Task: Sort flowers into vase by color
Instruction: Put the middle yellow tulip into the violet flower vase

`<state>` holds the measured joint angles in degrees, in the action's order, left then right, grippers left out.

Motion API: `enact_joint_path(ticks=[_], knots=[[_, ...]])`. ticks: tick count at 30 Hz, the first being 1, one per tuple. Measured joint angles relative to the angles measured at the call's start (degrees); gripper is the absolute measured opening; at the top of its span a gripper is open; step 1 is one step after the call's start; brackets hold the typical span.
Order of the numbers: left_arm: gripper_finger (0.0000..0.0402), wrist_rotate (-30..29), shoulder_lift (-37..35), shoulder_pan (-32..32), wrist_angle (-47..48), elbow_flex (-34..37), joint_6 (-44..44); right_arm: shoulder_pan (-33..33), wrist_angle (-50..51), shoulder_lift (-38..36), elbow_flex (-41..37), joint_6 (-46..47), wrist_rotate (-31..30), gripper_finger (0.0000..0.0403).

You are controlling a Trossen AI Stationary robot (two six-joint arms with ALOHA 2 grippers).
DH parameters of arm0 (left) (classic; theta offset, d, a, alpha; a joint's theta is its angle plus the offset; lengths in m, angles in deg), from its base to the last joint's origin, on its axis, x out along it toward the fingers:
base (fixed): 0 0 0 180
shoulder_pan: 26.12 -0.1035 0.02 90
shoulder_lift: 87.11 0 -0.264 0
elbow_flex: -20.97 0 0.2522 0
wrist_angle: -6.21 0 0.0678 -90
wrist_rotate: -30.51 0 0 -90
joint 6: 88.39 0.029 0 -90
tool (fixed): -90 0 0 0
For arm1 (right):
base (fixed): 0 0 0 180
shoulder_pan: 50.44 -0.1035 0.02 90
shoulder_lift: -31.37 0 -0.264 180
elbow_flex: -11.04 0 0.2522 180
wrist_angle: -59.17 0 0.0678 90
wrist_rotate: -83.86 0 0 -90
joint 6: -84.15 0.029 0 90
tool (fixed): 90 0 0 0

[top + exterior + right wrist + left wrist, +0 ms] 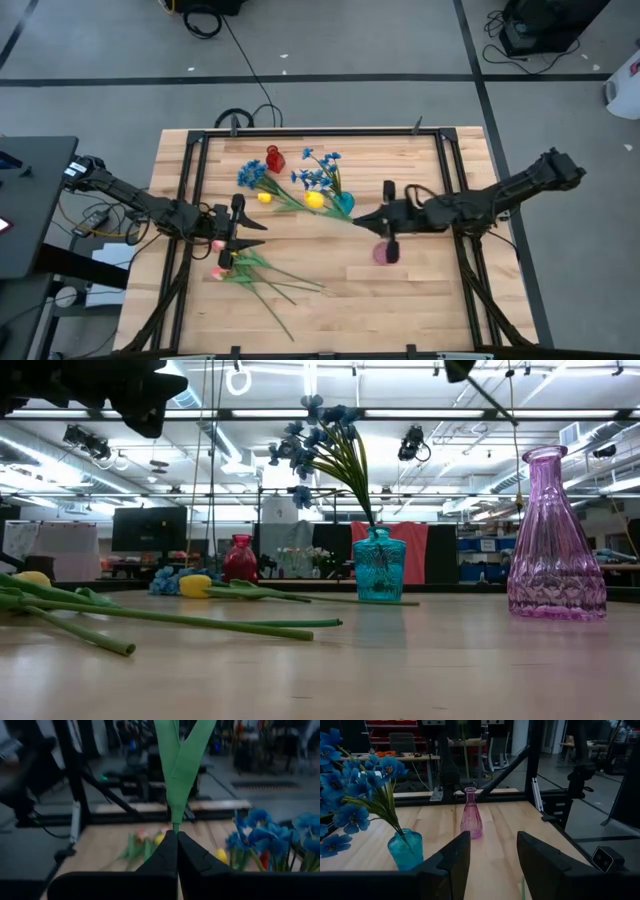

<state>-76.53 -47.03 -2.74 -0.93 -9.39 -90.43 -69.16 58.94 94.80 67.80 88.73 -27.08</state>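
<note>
My right gripper (357,220) (176,834) hangs above the table's middle, shut on a green-stemmed flower. The high view gives the flower's head as a yellow tulip (314,200). A teal vase (343,203) (379,565) holds a spray of blue blossoms (320,445). The pink vase (385,252) (556,540) and the red vase (274,158) stand without flowers. A second yellow tulip (265,198) (195,585) and a blue spray (250,177) lie flat on the table. Pink tulips (222,268) lie by my left gripper (255,232) (493,845), which is open at the left. My right gripper pinches the flower's stem just below its leaves (175,826) between the two shut fingertips. The fingers come about level from the table's right side. The leaves (185,765) rise out of the wrist view, and the flower slants up toward the table's left, clear of the wood.
A black frame (190,200) runs round the tabletop. Long green stems (280,290) (180,618) spread over the near left of the table. Bare wood lies at the near right, in front of the pink vase.
</note>
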Motion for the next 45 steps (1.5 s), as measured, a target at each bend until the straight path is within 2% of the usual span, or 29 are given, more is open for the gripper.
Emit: enact_joint_path(ticks=[6, 11, 22, 27, 38, 45], knots=[[0.0168, -2.66, 0.0, -0.02, -0.13, 0.0, 0.39, -0.6, -11.76, -6.02, -10.57, 0.44, 1.55, 0.0009], [0.0168, -5.18, 0.0, -0.02, -0.2, 0.0, 0.46, -1.85, -18.05, -8.3, -15.73, -0.37, 2.62, 0.0009], [0.0168, -9.67, 0.0, -0.03, -0.26, 0.0, 1.49, -4.3, -21.11, -8.23, -19.7, -7.36, 3.91, 0.0009], [0.0168, -11.83, 0.0, -0.04, -0.31, 0.0, 1.82, -4.29, -28.92, -8.25, -24.7, -9.61, 5.77, 0.0009], [0.0168, -13.38, 0.01, -0.04, -0.62, 0.0, 1.43, -4.42, -54.13, -8.28, -39.05, -12.46, 6.94, 0.0009], [0.0168, -13.98, 0.01, -0.04, -0.64, 0.0, 0.4, -4.42, -60.0, -8.25, -42.7, -15.34, 9.67, 0.0009]])
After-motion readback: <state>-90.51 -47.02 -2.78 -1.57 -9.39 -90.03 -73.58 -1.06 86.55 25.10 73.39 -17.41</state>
